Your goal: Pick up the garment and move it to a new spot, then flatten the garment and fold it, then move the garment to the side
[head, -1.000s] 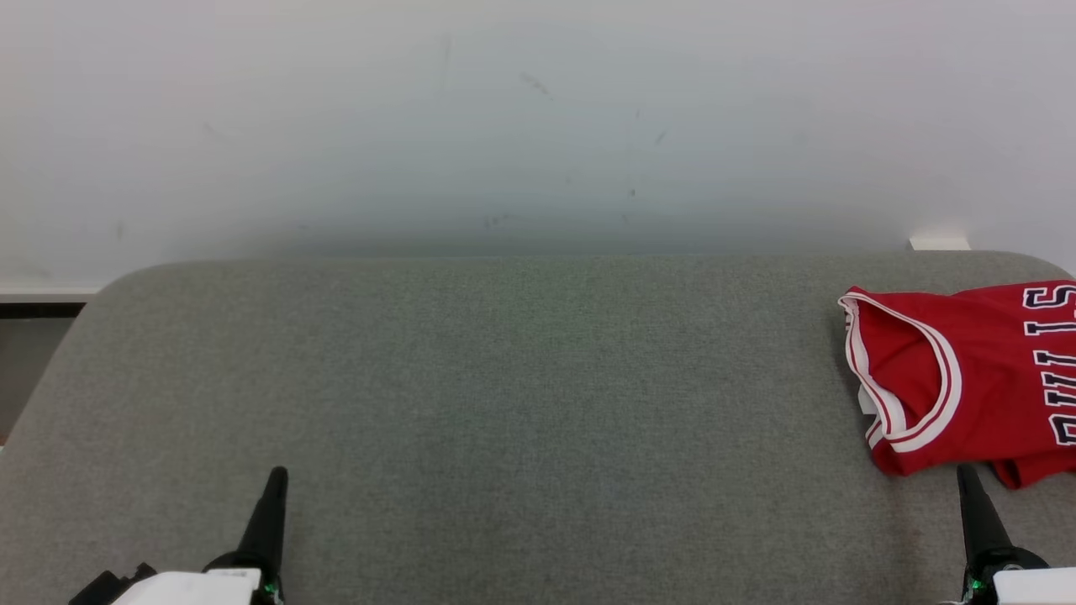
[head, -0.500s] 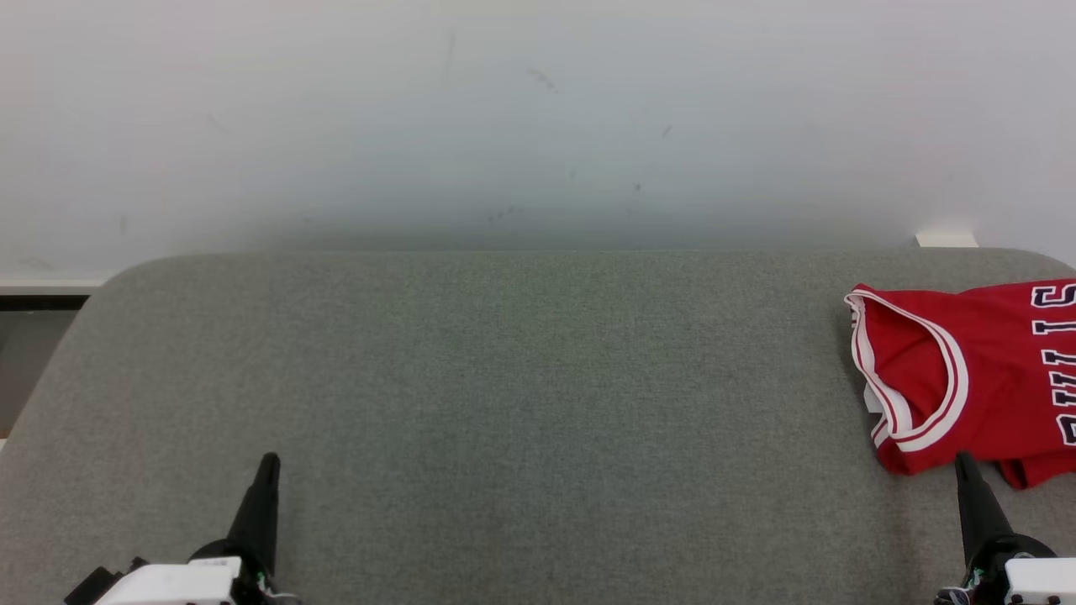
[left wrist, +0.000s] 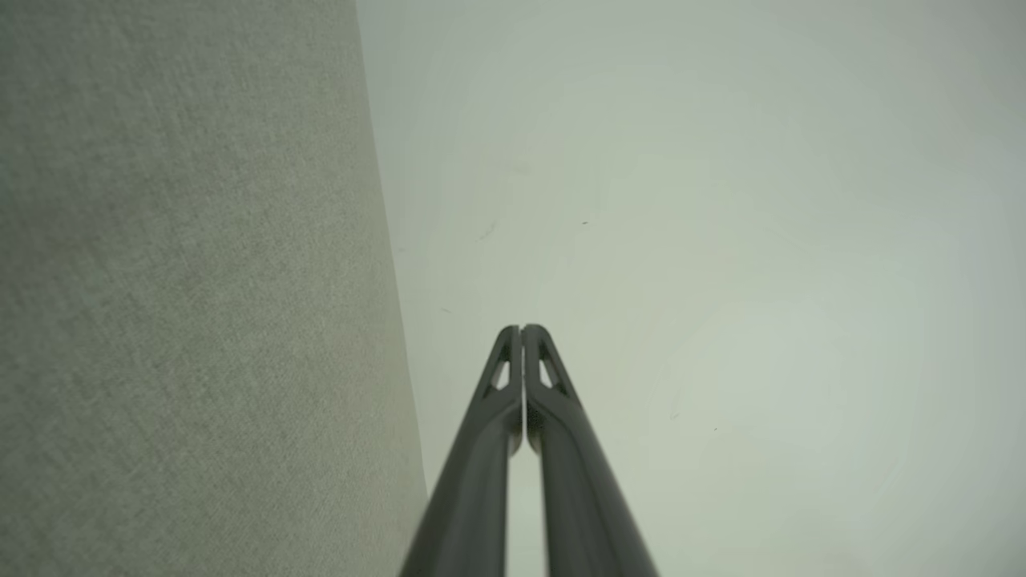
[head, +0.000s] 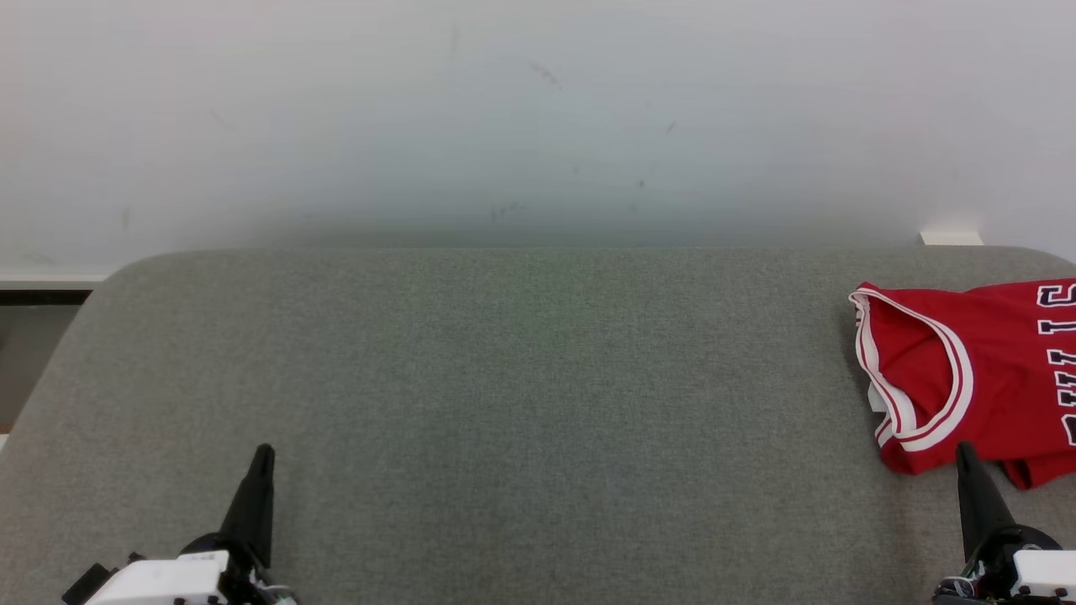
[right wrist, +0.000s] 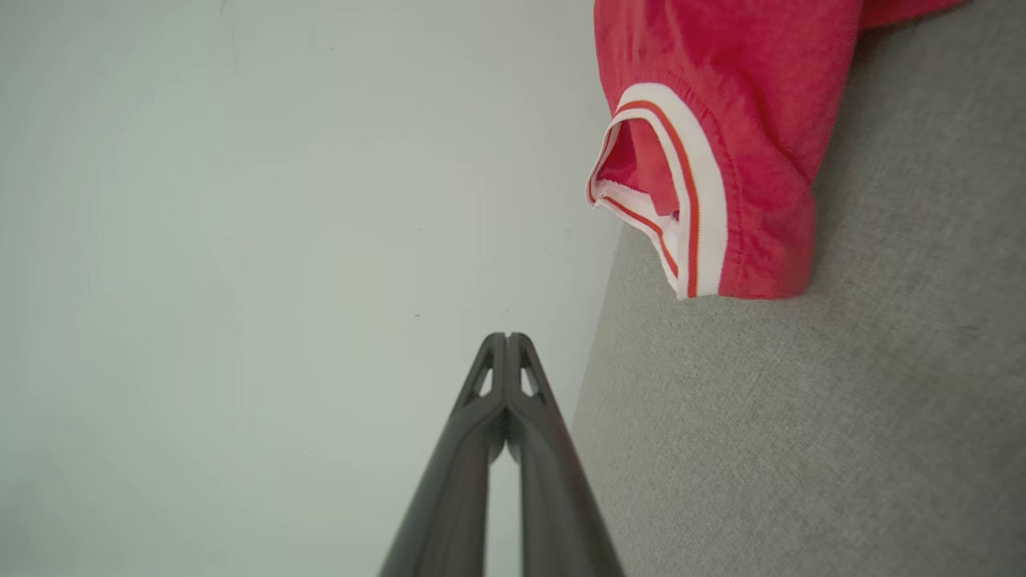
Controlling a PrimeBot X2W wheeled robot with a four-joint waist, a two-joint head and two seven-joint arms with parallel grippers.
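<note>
Left gripper (head: 263, 455) and right gripper (head: 963, 452) point forward, jaws closed, empty. Red white-trimmed jersey (head: 983, 378) lies beyond right jaws on grey felt table (head: 521, 378).

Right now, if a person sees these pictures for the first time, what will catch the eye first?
The red jersey with white trim and dark letters stands out; it lies at the right end of the grey table, partly cut off by the head view's edge. Next come the two dark tools, both shut and empty: the left tool at the lower left, the right tool at the lower right, near the jersey.
</note>
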